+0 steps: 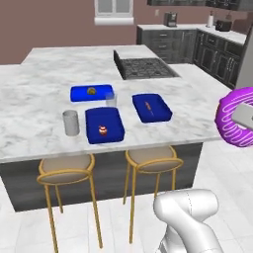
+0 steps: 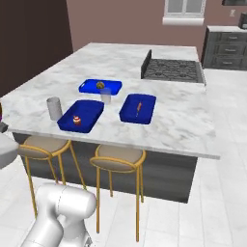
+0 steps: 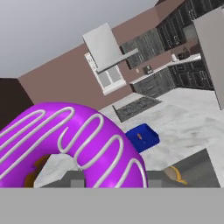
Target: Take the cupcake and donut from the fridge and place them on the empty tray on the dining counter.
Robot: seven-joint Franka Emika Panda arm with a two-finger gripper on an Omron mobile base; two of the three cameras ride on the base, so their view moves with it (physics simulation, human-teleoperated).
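1. Your gripper [image 3: 111, 179] is clamped on the donut [image 1: 236, 117], held in the air off the dining counter [image 1: 39, 128].
2. The cupcake [image 1: 102, 130] sits in the tray [image 1: 105, 124] on that counter, just beside a grey cup [image 1: 71, 122].

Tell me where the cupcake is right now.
The cupcake sits in the near blue tray on the dining counter, just right of the grey cup in the left base view, above the two stools.

text: none legible | labels: none | brands: none | numbers: none | signs: none | checked: all three views
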